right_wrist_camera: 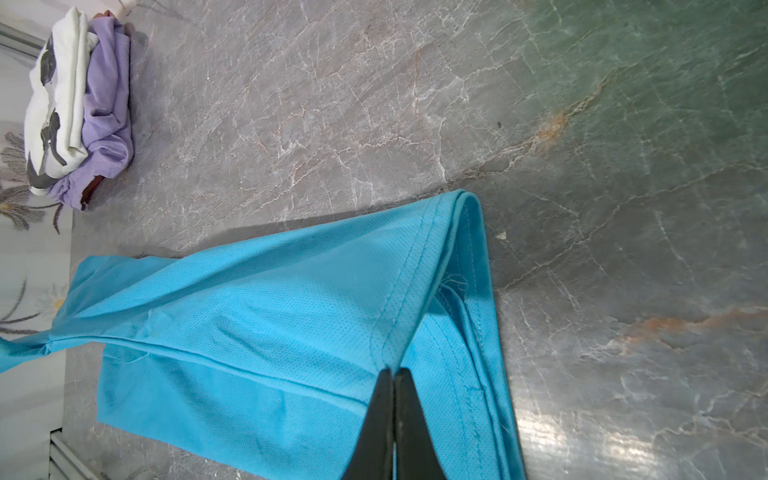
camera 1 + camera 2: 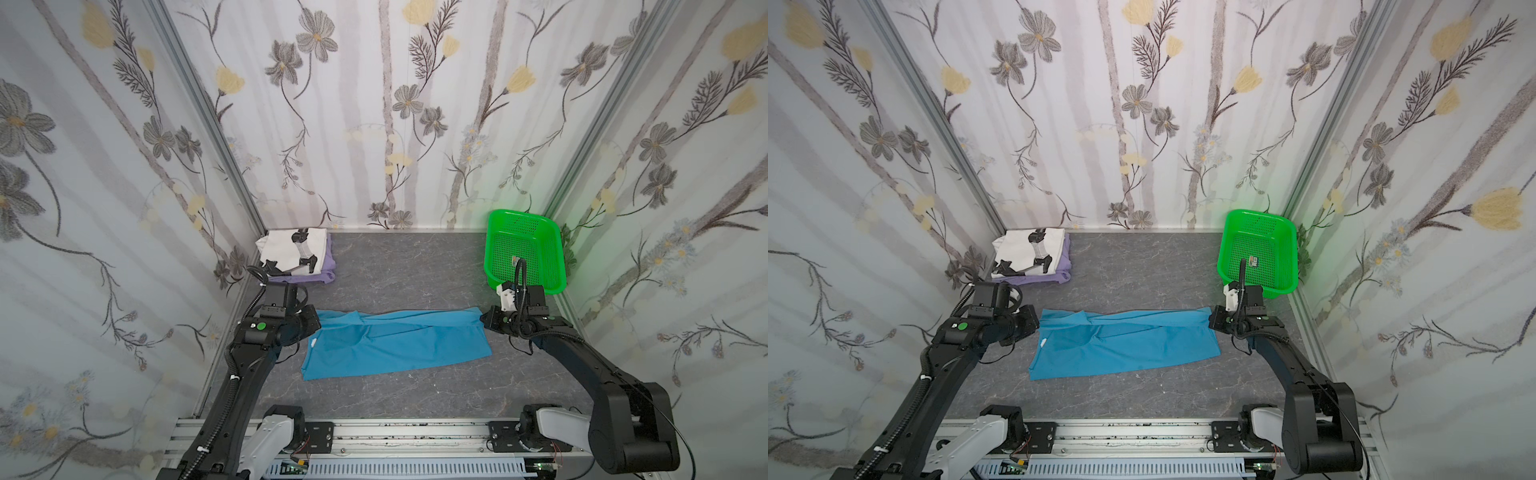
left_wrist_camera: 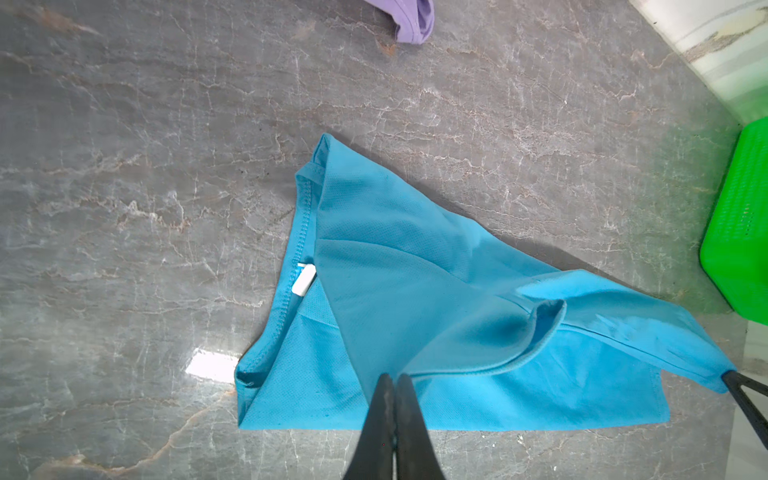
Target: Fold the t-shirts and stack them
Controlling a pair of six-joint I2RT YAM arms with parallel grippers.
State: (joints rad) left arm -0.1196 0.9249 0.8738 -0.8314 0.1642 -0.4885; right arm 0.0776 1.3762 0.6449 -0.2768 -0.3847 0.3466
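**Hidden or unclear:** the fingertips of both grippers sit under their wrist housings in both top views. The lavender t-shirt [image 2: 326,271] shows only as a strip under the white printed t-shirt [image 2: 282,249]. A small multicoloured item [image 2: 515,261] on the floor of the green perforated basket [image 2: 519,222] is too small to identify. The left arm's elbow is cut off at the lower edge of both top views.

**Surface and room:** grey marble-pattern tabletop [image 2: 407,270], glossy, with patches of glare in the wrist views. Floral wallpaper [image 2: 374,104] covers three walls, with metal posts in the corners. An aluminium rail [image 2: 407,434] runs along the near edge and carries both arm mounts. The basket stands in the far right corner. The two folded shirts are stacked in the far left corner, white on lavender, well apart from the basket.

**Task item:** teal-blue t-shirt [image 2: 395,345], at the centre of the tabletop, drawn out as a long band between the two arms. Its near part lies flat and its far edge is folded over. The white neck tag [image 3: 303,284] is at the left end.

**Left arm:** reaches forward from the rail, wrist turned inward. The left gripper [image 3: 392,380] has its jaws pressed together on the left end of the teal-blue shirt, and the cloth rises to the tips.

**Right arm:** elbow raised, forearm sloping down to the shirt's right end. The right gripper [image 1: 392,372] has its jaws closed on the hem, and the cloth is tented up to them
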